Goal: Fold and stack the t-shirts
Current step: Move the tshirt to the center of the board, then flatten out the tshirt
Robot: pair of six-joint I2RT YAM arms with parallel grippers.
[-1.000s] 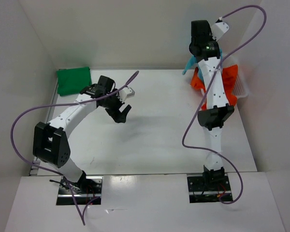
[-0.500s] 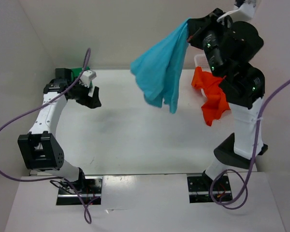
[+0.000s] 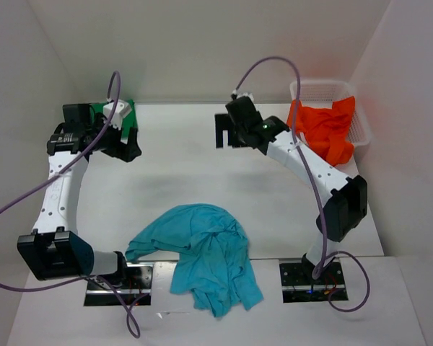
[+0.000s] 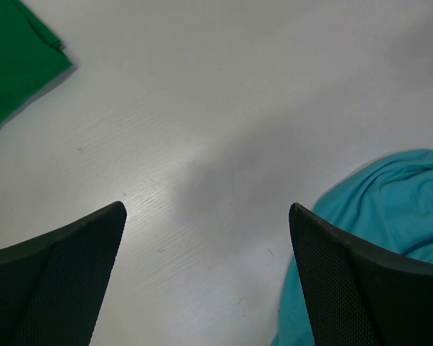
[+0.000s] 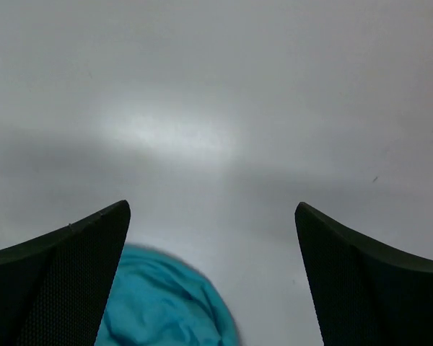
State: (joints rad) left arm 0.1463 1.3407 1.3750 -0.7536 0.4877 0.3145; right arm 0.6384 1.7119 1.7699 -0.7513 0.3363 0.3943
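Note:
The turquoise-blue t-shirt (image 3: pixel 202 249) lies crumpled at the table's near edge, and part of it hangs over the front. It also shows in the left wrist view (image 4: pixel 390 202) and the right wrist view (image 5: pixel 166 306). A dark green t-shirt (image 3: pixel 128 109) lies folded at the back left corner (image 4: pixel 14 58), partly hidden by my left arm. The orange-red t-shirt (image 3: pixel 328 128) is heaped in the white basket (image 3: pixel 314 88). My left gripper (image 3: pixel 128 149) (image 4: pixel 206 207) hangs open and empty beside the green shirt. My right gripper (image 3: pixel 224 132) (image 5: pixel 213 205) is open and empty over the back middle of the table.
The basket stands at the back right corner against the white walls. Purple cables loop from both arms. Bare table (image 3: pixel 202 176) lies between the two grippers and the turquoise shirt.
My right gripper has opened and let go of the turquoise shirt, which fell from the air onto the table's near edge. The right arm swung down to the back middle.

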